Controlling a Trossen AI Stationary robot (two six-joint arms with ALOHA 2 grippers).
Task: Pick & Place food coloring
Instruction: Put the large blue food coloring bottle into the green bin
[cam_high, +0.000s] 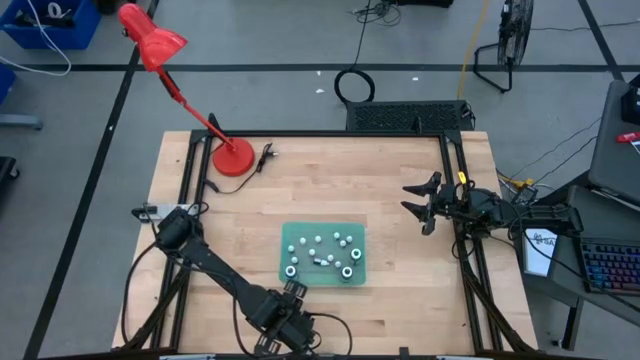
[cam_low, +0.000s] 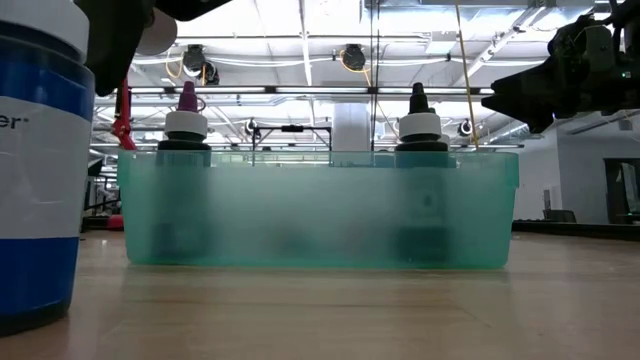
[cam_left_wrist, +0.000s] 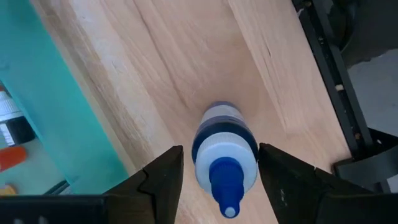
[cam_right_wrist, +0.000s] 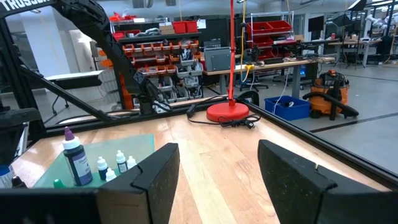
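Bench (cam_high: 400, 190): we see a pale wooden top inside a dark frame.
Red lamp (cam_high: 232, 157): its round base sits on the bench at about eleven o'clock; its shade (cam_high: 152, 40) hangs out past the bench edge over the floor.
Green tray (cam_high: 358, 240): we find it just below bench centre, towards six o'clock; translucent walls in the low view.
Keyboard (cam_high: 612, 268): off the bench at three o'clock.
Fan (cam_high: 512, 35): on the floor, one o'clock.
Blue bin (cam_high: 50, 22): on the floor, eleven o'clock.

White "TRUSS…" lettering shows on the dark frame beam (cam_right_wrist: 25, 5); "…er" is readable on the bottle label in the low view.
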